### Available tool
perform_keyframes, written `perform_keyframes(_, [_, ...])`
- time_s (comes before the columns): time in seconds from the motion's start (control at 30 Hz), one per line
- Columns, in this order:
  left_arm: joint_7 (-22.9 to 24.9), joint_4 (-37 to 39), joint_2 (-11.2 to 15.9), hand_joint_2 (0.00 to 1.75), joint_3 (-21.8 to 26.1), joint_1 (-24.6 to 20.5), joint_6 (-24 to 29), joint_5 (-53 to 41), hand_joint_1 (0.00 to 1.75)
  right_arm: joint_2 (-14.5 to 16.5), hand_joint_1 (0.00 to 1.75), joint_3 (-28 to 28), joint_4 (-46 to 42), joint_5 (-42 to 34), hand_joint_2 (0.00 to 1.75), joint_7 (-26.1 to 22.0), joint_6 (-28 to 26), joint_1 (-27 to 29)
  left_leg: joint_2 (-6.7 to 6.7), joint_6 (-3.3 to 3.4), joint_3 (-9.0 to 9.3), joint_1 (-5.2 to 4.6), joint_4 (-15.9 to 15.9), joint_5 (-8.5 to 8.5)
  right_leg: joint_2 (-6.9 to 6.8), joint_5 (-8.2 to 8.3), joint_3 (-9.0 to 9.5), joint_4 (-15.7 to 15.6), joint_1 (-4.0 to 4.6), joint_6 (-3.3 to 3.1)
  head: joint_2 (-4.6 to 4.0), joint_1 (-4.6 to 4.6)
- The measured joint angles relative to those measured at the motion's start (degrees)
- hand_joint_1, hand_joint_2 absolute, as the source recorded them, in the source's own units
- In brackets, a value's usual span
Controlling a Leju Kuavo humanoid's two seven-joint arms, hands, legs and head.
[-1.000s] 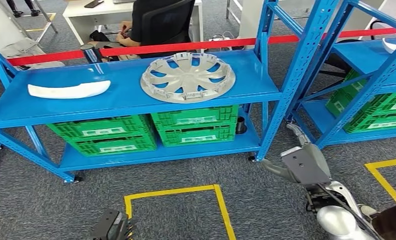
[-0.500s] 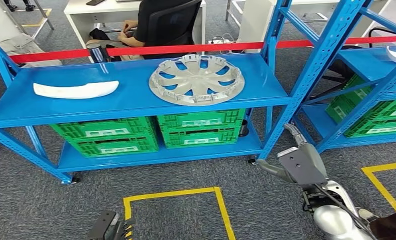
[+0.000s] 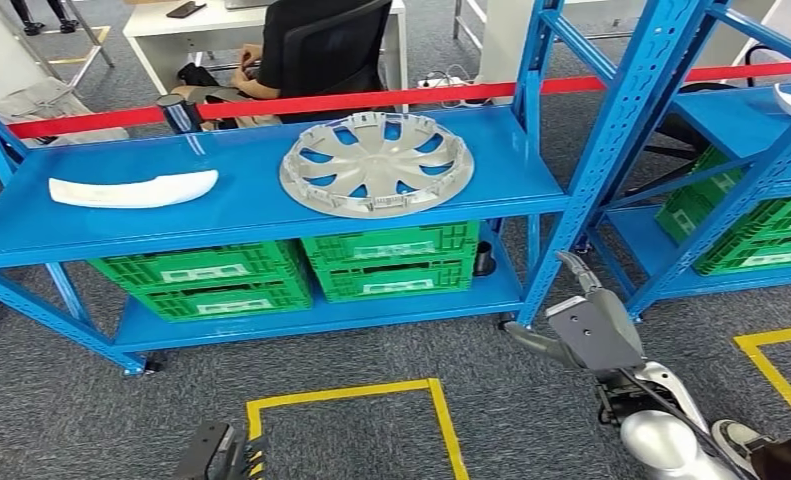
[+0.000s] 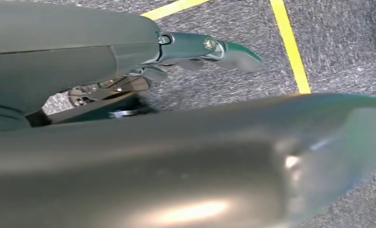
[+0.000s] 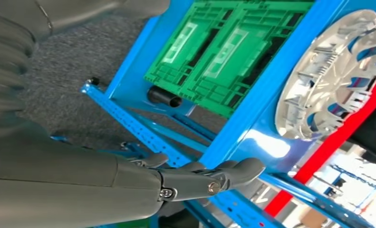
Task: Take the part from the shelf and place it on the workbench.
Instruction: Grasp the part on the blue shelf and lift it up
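Two parts lie on the top board of the blue shelf [image 3: 251,205]: a white curved part [image 3: 131,188] at the left and a round silver hubcap [image 3: 376,163] in the middle. My right hand [image 3: 581,328] hangs low in front of the shelf's right post, fingers apart, holding nothing. In the right wrist view its fingers [image 5: 209,178] reach out near the blue frame, with the hubcap [image 5: 338,76] beyond them. My left hand [image 3: 221,455] shows at the bottom edge over the carpet. In the left wrist view its fingers [image 4: 209,47] are stretched out with nothing in them.
Green crates [image 3: 211,280] fill the shelf's lower board. A red barrier tape [image 3: 371,98] runs behind the shelf, and a person sits on a black chair [image 3: 321,45] beyond it. A second blue shelf [image 3: 741,130] stands at the right. Yellow tape [image 3: 351,388] marks the carpet.
The whole picture swayed right and then back left, so the camera moved. The parts lie as before. My right hand sits slightly further left in the picture.
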Motion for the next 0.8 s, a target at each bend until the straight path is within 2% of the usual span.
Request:
perform_keyframes(0.03, [-0.03, 0.04, 0.01, 0.0, 0.1, 0.08, 0.19, 0.05, 0.0, 0.07, 0.0, 0.22, 0.35, -0.1, 1.75, -0.11, 0.03, -0.24, 0.0, -0.03, -1.24, 0.02, 1.83, 0.0, 0.02, -0.12, 0.14, 0.0, 0.01, -0.03, 0.0, 0.0])
perform_keyframes(0.07, [-0.08, 0.05, 0.02, 0.0, 0.21, 0.11, 0.41, 0.11, 0.0, 0.17, 0.0, 0.47, 0.69, -0.19, 1.75, -0.26, 0.06, -0.56, 0.0, 0.04, -1.48, 0.02, 1.56, 1.14, 0.07, -0.26, 0.34, 0.0, 0.01, -0.01, -0.01, 0.0])
perform_keyframes(0.1, [-0.13, 0.07, 0.08, 0.0, 0.33, 0.1, 0.61, 0.19, 0.0, 0.29, 0.0, 0.74, 1.0, -0.22, 1.75, -0.45, 0.06, -0.96, 0.0, 0.22, -0.6, 0.02, -0.95, 3.21, 0.14, -0.42, 0.62, 0.0, 0.01, 0.06, -0.01, 0.0])
perform_keyframes(0.13, [-0.24, 0.08, 0.17, 0.0, 0.44, 0.07, 0.77, 0.28, 0.0, 0.44, 0.0, 1.01, 1.24, -0.25, 1.75, -0.62, 0.07, -1.41, 0.0, 0.5, 1.05, -0.01, -4.92, 5.65, 0.21, -0.6, 0.91, 0.0, 0.0, 0.17, -0.01, 0.0])
perform_keyframes(0.2, [-0.52, 0.08, 0.4, 0.0, 0.62, -0.03, 0.98, 0.48, 0.0, 0.77, 0.0, 1.48, 1.68, -0.38, 1.75, -0.86, 0.07, -2.33, 0.0, 1.04, 4.1, -0.25, -11.86, 8.39, 0.31, -0.95, 1.28, 0.0, 0.15, 0.62, -0.01, 0.01])
perform_keyframes(0.23, [-0.72, 0.08, 0.48, 0.0, 0.69, -0.05, 1.06, 0.56, 0.0, 0.91, 0.0, 1.66, 1.89, -0.5, 1.75, -0.92, 0.07, -2.64, -0.02, 1.29, 4.79, -0.39, -13.54, 8.67, 0.33, -1.05, 1.34, -0.06, 0.2, 0.93, 0.0, 0.02])
perform_keyframes(0.37, [-1.25, 0.07, 0.76, 0.0, 0.76, 0.1, 1.22, 0.6, 0.0, 1.2, 0.0, 2.2, 2.42, -1.16, 1.75, -1.2, -0.09, -2.87, -0.11, 2.52, 5.49, -0.3, -14.82, 8.67, 0.19, -1.57, 1.43, 0.2, 0.19, 2.25, 0.0, 0.06])
perform_keyframes(0.43, [-1.47, 0.07, 0.89, 0.0, 0.78, 0.13, 1.19, 0.49, 0.0, 1.22, 0.0, 2.35, 2.51, -1.42, 1.75, -1.48, -0.3, -2.8, -0.03, 3.15, 5.96, -0.09, -15.32, 8.78, 0.12, -4.0, -0.81, 4.81, 0.19, 2.58, 0.0, 0.08])
perform_keyframes(0.5, [-1.64, 0.07, 0.92, 0.0, 0.79, 0.2, 1.08, 0.3, 0.0, 1.22, 0.0, 2.51, 2.66, -1.55, 1.75, -1.67, -0.48, -2.53, 0.03, 3.47, 6.07, -0.13, -15.32, 8.57, 0.1, -7.03, -5.03, 12.27, 0.24, 2.8, 0.0, 0.1])
perform_keyframes(0.53, [-1.69, 0.07, 0.92, 0.0, 0.79, 0.26, 1.02, 0.21, 0.0, 1.22, 0.0, 2.6, 2.74, -1.61, 1.75, -1.72, -0.54, -2.37, 0.05, 3.5, 6.16, -0.14, -15.29, 8.43, 0.1, -7.41, -6.6, 14.68, 0.21, 2.9, -0.01, 0.11])
perform_keyframes(0.57, [-1.74, 0.07, 0.93, 0.0, 0.79, 0.31, 0.98, 0.15, 0.0, 1.23, 0.0, 2.68, 2.8, -1.65, 1.75, -1.76, -0.58, -2.26, 0.04, 3.46, 6.29, -0.13, -15.26, 8.26, 0.09, -6.64, -7.21, 15.09, 0.16, 2.98, -0.01, 0.11])
perform_keyframes(0.6, [-1.76, 0.07, 0.94, 0.0, 0.79, 0.33, 0.97, 0.1, 0.0, 1.24, 0.0, 2.75, 2.83, -1.68, 1.75, -1.77, -0.61, -2.2, 0.01, 3.33, 6.52, -0.08, -15.18, 8.03, 0.07, -4.79, -6.59, 13.18, 0.08, 3.04, -0.01, 0.11])
perform_keyframes(0.63, [-1.78, 0.06, 0.95, 0.0, 0.79, 0.34, 0.96, 0.08, 0.0, 1.24, 0.0, 2.8, 2.83, -1.69, 1.75, -1.78, -0.63, -2.18, -0.03, 3.12, 6.78, -0.03, -15.03, 7.72, 0.03, -2.37, -5.03, 9.5, -0.03, 3.09, -0.01, 0.11])
perform_keyframes(0.7, [-1.82, 0.07, 1.02, 0.0, 0.79, 0.31, 0.93, 0.04, 0.0, 1.26, 0.0, 2.86, 2.84, -1.7, 1.75, -1.74, -0.73, -2.16, -0.12, 2.49, 7.04, -0.17, -14.46, 7.0, 0.0, 0.48, -2.0, 2.75, -0.14, 2.85, 0.0, 0.09])
perform_keyframes(0.73, [-1.84, 0.07, 1.05, 0.0, 0.79, 0.31, 0.92, 0.02, 0.0, 1.28, 0.0, 2.88, 2.83, -1.7, 1.75, -1.7, -0.79, -2.03, -0.15, 2.16, 7.04, -0.28, -14.26, 6.72, 0.03, 0.8, -1.27, 1.07, -0.12, 2.53, 0.0, 0.09])
perform_keyframes(0.8, [-1.88, 0.06, 1.1, 0.0, 0.79, 0.3, 0.91, -0.02, 0.0, 1.32, 0.0, 2.89, 2.81, -1.69, 1.75, -1.59, -0.89, -1.66, -0.17, 1.56, 7.12, -0.37, -14.26, 6.45, 0.18, 0.47, -1.13, 0.63, 0.04, 1.6, 0.0, 0.08])
